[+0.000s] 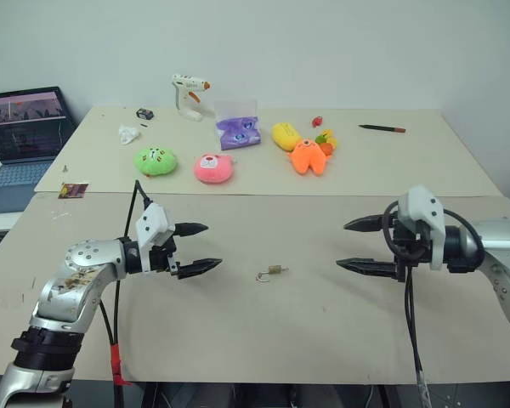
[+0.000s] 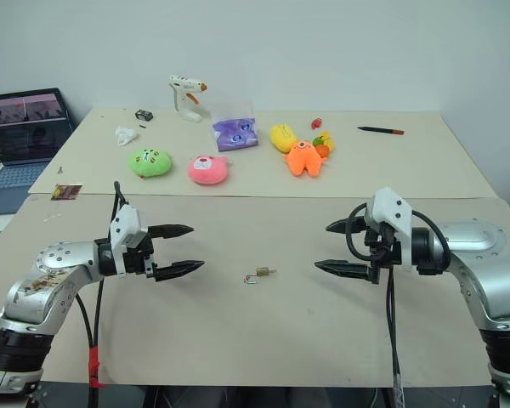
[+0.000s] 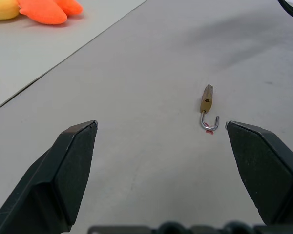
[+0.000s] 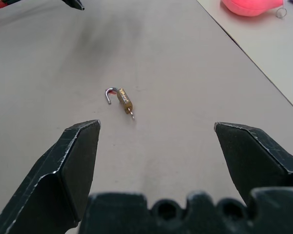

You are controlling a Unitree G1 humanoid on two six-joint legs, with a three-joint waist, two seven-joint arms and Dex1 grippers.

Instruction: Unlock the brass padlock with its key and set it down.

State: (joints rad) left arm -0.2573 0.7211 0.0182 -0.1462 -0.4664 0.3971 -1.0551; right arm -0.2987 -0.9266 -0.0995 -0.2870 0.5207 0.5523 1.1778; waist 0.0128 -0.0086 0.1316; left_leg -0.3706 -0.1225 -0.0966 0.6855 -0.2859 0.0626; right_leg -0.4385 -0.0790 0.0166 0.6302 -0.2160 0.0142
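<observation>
One brass padlock (image 1: 274, 271) lies on the worktop (image 1: 263, 340), silvery shackle swung open; left end effector (image 1: 201, 249) and right end effector (image 1: 354, 245) both spread, empty.

**Even, soft light, sharp pictures**

We see bright, diffuse light from overhead, no glare. Faint soft shadows lie on the table (image 1: 263, 340) in the wrist views. Near fingers (image 3: 68, 165) look slightly soft; distant toys blur.

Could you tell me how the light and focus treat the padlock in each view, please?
Left eye view: even light, padlock small but distinct. Left wrist view: it lies sharp, soft shadows darken the table behind. Right wrist view: it is crisp, near fingers slightly soft.
</observation>
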